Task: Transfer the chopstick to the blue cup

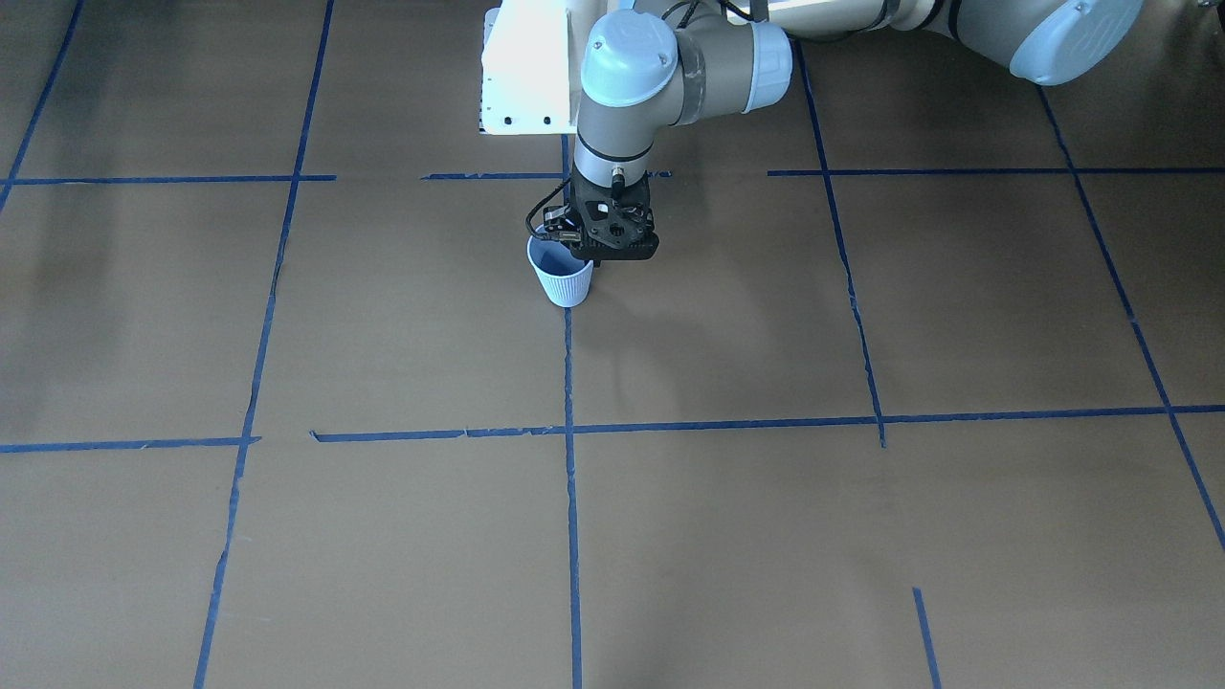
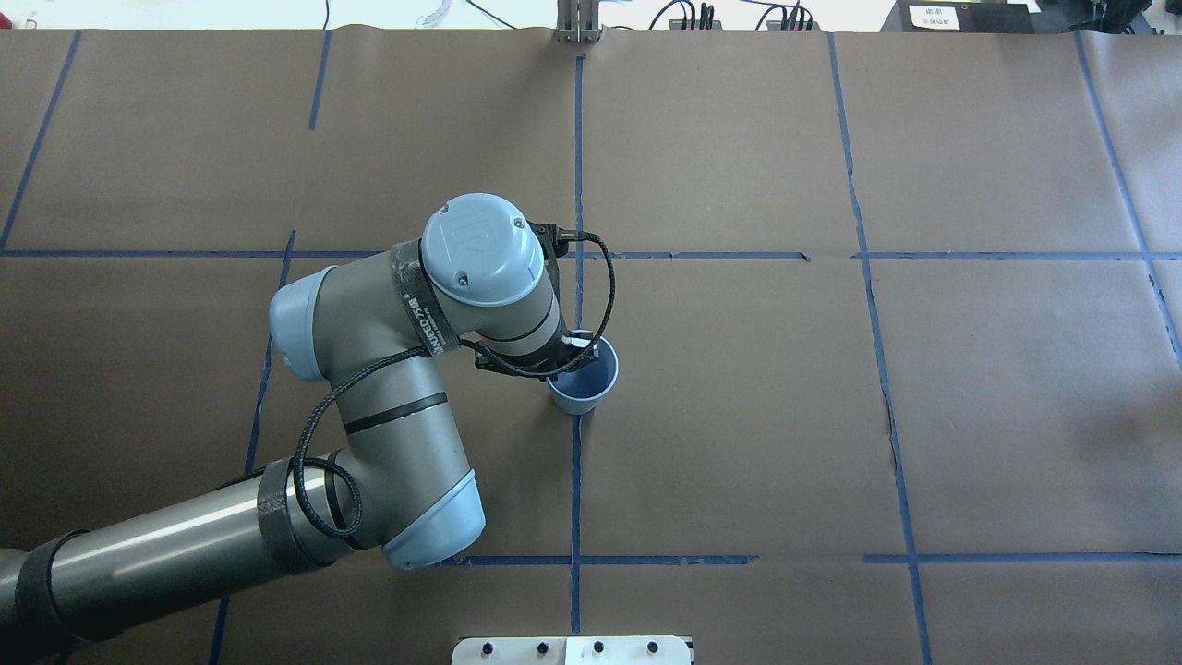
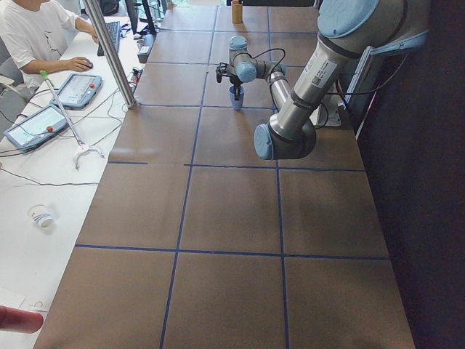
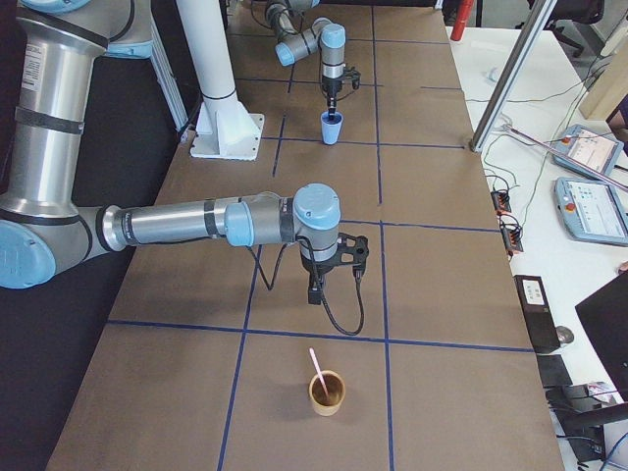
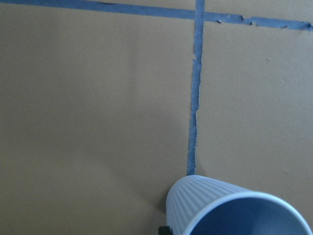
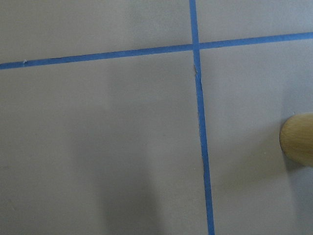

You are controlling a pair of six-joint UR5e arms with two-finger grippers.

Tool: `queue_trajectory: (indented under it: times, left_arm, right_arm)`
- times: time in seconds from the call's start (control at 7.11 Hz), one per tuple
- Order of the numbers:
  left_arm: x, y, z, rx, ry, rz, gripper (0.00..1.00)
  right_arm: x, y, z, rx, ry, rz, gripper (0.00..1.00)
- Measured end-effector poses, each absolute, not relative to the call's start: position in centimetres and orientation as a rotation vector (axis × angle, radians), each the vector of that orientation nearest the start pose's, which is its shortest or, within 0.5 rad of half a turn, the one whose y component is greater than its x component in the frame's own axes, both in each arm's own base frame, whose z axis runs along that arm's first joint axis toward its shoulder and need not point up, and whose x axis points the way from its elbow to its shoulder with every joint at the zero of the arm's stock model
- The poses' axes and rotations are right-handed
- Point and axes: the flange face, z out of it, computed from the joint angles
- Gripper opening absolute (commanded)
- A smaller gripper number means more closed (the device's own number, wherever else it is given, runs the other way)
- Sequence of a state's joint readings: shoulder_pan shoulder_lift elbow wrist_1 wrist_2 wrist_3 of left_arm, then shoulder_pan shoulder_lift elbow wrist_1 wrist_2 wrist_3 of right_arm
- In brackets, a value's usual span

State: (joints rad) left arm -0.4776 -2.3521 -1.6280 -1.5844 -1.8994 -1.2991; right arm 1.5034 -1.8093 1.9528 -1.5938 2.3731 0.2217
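Judging by the layout, the transfer has hardly begun: the chopstick (image 4: 316,367) leans in a tan cup (image 4: 328,393) near the right gripper (image 4: 315,291), well apart from the blue cup (image 1: 567,277). The left gripper (image 1: 599,251) sits at the blue cup's rim. The left gripper's fingers are nearly shut, whether the right gripper's are spread or pinching I cannot tell, and picking up, carrying and dropping all remain.

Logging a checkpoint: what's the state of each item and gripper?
blue cup: upright, no chopstick visible inside
chopstick: leaning in the tan cup
tan cup: upright
left gripper: at the blue cup's rim, nearly shut
right gripper: apart from the tan cup, open or shut unclear
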Motion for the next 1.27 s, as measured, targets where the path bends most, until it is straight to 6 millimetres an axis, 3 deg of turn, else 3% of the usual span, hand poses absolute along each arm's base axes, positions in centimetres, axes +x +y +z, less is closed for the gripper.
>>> queue_trajectory:
  times: [0.14, 0.28, 0.42, 0.7, 0.84, 1.27]
  left_arm:
    - [57.7, -40.7, 16.1, 0.025, 0.896, -0.048, 1.00]
    - [57.2, -40.4, 15.8, 0.034, 0.905, -0.046, 1.00]
    - [54.9, -40.2, 15.0, 0.056, 0.935, -0.052, 1.00]
    - [48.1, -39.9, 14.3, 0.107, 0.993, -0.081, 1.00]
    - [46.5, -39.9, 14.8, 0.117, 0.997, -0.094, 1.00]
    - [45.6, -40.1, 15.6, 0.119, 0.990, -0.105, 1.00]
  right_arm:
    - [3.5, -39.8, 57.6, -0.003, -0.809, 0.098, 1.00]
    - [3.5, -39.8, 57.7, -0.004, -0.808, 0.098, 1.00]
    - [3.5, -39.7, 57.7, -0.004, -0.807, 0.098, 1.00]
    - [5.1, -39.5, 58.1, 0.005, -0.795, 0.144, 0.98]
    - [7.3, -39.3, 59.3, 0.005, -0.780, 0.208, 0.96]
    - [12.8, -41.2, 66.3, -0.108, -0.751, 0.482, 0.94]
